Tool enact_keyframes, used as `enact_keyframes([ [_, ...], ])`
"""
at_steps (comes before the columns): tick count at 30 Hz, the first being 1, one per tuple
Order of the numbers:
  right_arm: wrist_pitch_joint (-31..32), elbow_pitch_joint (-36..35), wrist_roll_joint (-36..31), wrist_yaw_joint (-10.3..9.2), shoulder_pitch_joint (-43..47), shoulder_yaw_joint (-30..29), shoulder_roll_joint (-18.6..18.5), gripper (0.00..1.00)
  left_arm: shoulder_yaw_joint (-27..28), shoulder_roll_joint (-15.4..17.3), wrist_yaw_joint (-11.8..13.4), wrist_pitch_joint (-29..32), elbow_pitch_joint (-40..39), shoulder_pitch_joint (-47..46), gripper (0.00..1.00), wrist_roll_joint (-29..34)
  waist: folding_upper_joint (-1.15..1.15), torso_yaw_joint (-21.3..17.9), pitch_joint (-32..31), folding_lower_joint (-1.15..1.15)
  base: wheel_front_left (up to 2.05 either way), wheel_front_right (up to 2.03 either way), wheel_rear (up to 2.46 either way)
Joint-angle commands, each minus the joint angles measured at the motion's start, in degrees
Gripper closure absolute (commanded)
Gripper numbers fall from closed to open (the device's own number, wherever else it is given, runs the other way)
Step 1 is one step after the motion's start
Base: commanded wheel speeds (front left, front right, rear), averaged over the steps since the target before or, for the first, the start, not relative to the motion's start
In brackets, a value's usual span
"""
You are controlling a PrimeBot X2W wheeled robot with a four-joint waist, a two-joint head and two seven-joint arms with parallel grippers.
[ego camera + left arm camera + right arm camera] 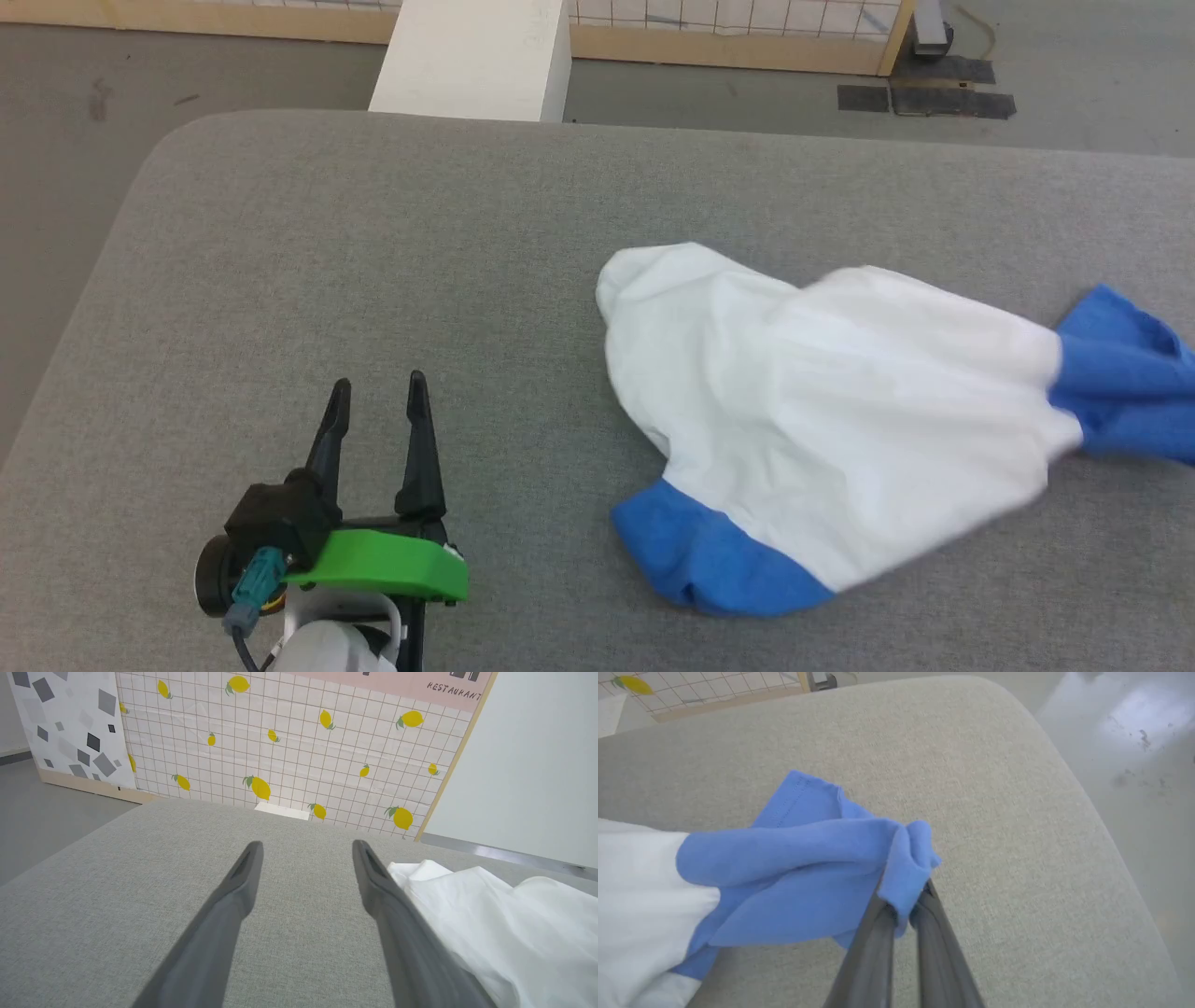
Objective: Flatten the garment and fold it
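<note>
The garment [822, 411], a white T-shirt with bright blue sleeves, lies crumpled on the right half of the grey table. One blue sleeve [709, 560] lies at its near edge, the other [1130, 373] stretches off to the right. My right gripper [903, 896] is shut on that right sleeve [808, 868], the blue cloth bunched over its fingertips and lifted a little. My left gripper [378, 397] hovers open over bare table, left of the shirt, holding nothing. In the left wrist view the white body [504, 933] lies just right of my left gripper [306, 851].
The grey padded table [373, 261] has a rounded far-left corner, and its right edge [1087, 802] drops to a shiny floor. A white box [476, 56] stands behind the table's far edge. A tiled panel with lemons [289, 742] stands beyond it.
</note>
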Motion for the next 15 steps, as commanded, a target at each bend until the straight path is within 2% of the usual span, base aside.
enact_keyframes([
  [1, 1.0, -0.4, -1.2, -0.08, 1.9, -2.1, 1.8, 1.00, 0.1, -0.1, -0.5, -0.2, 0.3, -0.4, 0.00, -0.1, 0.00, -0.1, -0.2, 0.00, 0.00, 0.00, 0.00],
  [3, 1.4, -0.7, -1.3, -0.08, 3.4, -4.0, 3.7, 0.99, 0.2, -0.1, -0.6, -0.2, 0.6, -0.2, 0.00, -0.3, 0.00, -0.4, -0.5, 0.00, 0.00, 0.00, 0.00],
  [4, 0.9, -1.1, -0.9, -0.08, 3.8, -4.0, 4.5, 0.43, 0.2, -0.1, -0.6, -0.2, 0.9, 0.0, 0.00, -0.4, 0.00, -0.6, -0.6, 0.00, 0.00, 0.00, 0.00],
  [5, -0.3, -1.9, -0.5, -0.08, 4.1, -3.9, 5.2, 0.00, 0.2, -0.1, -0.8, -0.2, 1.2, 0.1, 0.00, -0.5, 0.00, -0.7, -0.8, 0.00, 0.00, 0.00, 0.00],
  [11, -10.6, -7.8, 6.9, -0.08, 4.3, -3.4, 9.4, 0.00, -1.6, -0.1, -1.2, 0.2, 4.6, -0.2, 0.00, -3.8, 0.00, -0.8, -3.2, 0.00, 0.00, 0.00, 0.00],
  [13, -12.8, -9.3, 7.9, -0.08, 5.5, -3.0, 10.1, 0.00, -3.5, -0.1, -1.8, 3.0, 5.6, -1.5, 0.00, -5.4, 0.00, -0.6, -3.9, 0.00, 0.00, 0.00, 0.00],
  [15, -13.8, -10.3, 8.3, -0.08, 6.9, -2.1, 10.6, 0.00, -5.9, -0.1, -2.4, 8.8, 6.6, -3.5, 0.00, -7.0, 0.00, -0.5, -4.4, 0.00, 0.00, 0.00, 0.00],
])
